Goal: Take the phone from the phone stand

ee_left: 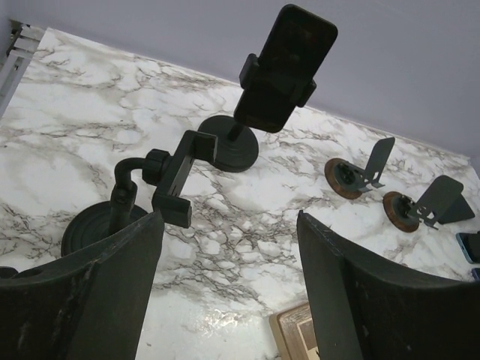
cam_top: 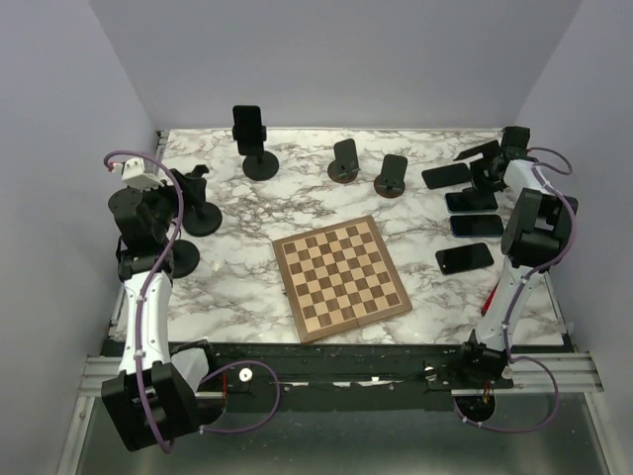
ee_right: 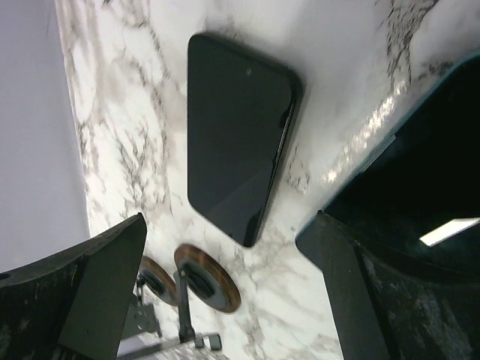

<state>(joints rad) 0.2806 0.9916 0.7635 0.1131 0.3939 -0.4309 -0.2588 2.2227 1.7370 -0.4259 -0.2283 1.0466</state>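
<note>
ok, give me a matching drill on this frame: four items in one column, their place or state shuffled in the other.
Column one
1. brown wooden chessboard
2. black slab phone at the back left
3. black bent-arm stand beside the left arm
4. black slab phone nearest the front edge

Column two
A. clamp empty
B. lying flat, right side
C. gripped by a tall black stand
D. lying flat, dead centre

Pairs: 1-D, 2-C, 3-A, 4-B

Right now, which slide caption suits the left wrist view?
Open left end effector faces the phone clamped in the far stand, beyond an empty stand.
</note>
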